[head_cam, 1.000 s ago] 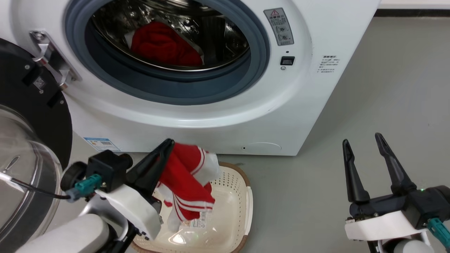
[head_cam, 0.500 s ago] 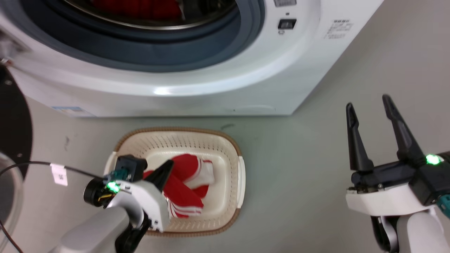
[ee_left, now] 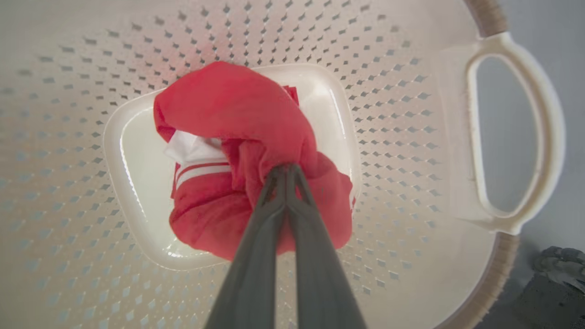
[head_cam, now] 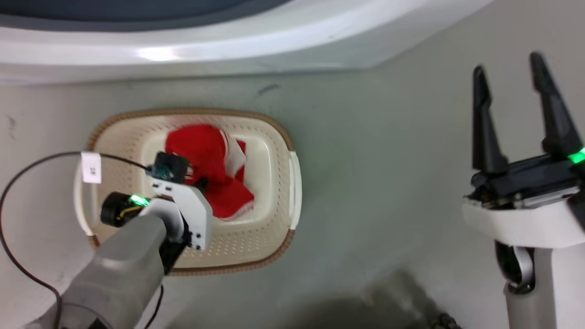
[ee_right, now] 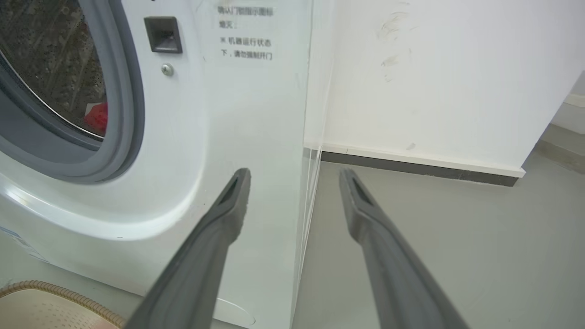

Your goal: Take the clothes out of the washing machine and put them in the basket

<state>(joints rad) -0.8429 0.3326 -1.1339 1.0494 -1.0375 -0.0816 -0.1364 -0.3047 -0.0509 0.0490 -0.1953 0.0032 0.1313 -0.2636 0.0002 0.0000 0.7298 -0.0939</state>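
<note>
Large white front-loading washing machine (ee_right: 256, 114): ahead and to the left of the right hand (ee_right: 295, 171), drum opening facing it. Small cream-white perforated plastic basket with brown rim (head_cam: 263, 228): on the grey floor (head_cam: 388, 160), directly under the left hand (ee_left: 285, 170).

Red soft garment with white stripes (ee_left: 237, 114): bunched on the basket floor, one fold pinched at the left hand's tips. Left hand clenched on that fold, not yet let go. Second red garment (ee_right: 97, 118): a patch visible inside the drum, ahead-left of the right hand. Right hand released, fingers spread, nothing in it, well off to the side of the basket.

Progress, my read: about half. One piece is in the basket bar the release, and one is left in the machine. Remaining: open the left hand, lift clear, go back to the drum, grab, carry, drop.

Vs 1 s ago: the striped garment hung from the left hand above the basket's rim. Now it's lowered onto the basket floor. The head camera pitched down meanwhile, so the machine sliding up the frame is camera, not the machine. Right hand unchanged, spread.
</note>
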